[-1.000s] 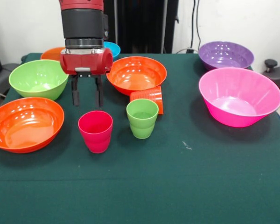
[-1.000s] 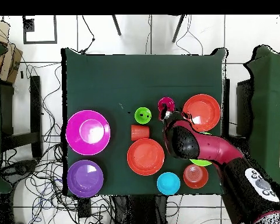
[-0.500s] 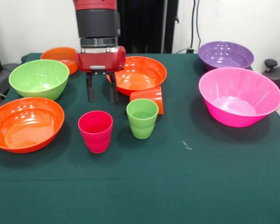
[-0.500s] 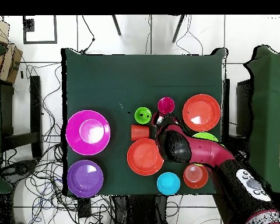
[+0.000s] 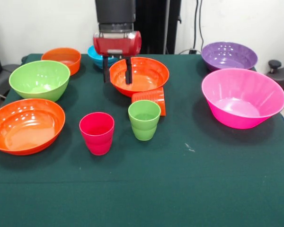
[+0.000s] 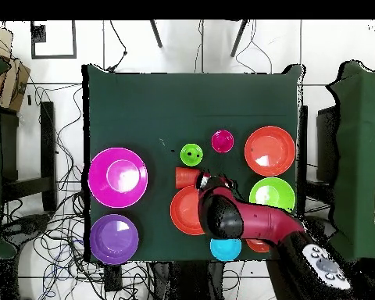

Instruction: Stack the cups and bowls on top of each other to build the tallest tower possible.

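My gripper (image 5: pixel 117 80) hangs open and empty over the left rim of a wide orange bowl (image 5: pixel 144 75), one finger on each side of the rim. In front of that bowl an orange cup (image 5: pixel 150 100) lies on its side. A light green cup (image 5: pixel 144 119) and a magenta cup (image 5: pixel 97 132) stand upright nearer the camera. In the overhead view the arm (image 6: pixel 237 219) covers part of the middle orange bowl (image 6: pixel 183 212). The green cup (image 6: pixel 191 154), magenta cup (image 6: pixel 222 141) and orange cup (image 6: pixel 186 176) lie just beyond it.
A green bowl (image 5: pixel 39 79) and a second wide orange bowl (image 5: pixel 26 125) sit at the left. A small orange bowl (image 5: pixel 61 59) and a small blue bowl (image 5: pixel 95 56) stand behind them. A purple bowl (image 5: pixel 228 55) and a large pink bowl (image 5: pixel 243 97) are at the right.
The gripper has moved back and to the right in the front view, from beside the magenta cup to over the middle orange bowl's rim. It stayed open and empty.
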You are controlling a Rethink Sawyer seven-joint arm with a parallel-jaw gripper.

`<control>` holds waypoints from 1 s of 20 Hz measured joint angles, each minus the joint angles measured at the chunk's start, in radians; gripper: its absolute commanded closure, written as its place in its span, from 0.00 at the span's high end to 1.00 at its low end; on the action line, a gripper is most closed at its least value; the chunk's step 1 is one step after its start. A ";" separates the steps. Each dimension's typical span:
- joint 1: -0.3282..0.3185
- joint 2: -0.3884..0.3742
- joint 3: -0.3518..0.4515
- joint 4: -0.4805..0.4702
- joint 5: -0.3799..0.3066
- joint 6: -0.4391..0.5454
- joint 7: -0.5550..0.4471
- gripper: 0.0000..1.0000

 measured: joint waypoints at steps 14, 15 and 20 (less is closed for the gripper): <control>0.157 -0.268 -0.183 0.228 0.003 -0.014 0.021 1.00; 0.171 -0.274 -0.195 0.232 0.003 -0.019 0.023 1.00; 0.170 -0.293 -0.231 0.242 0.003 -0.040 0.025 1.00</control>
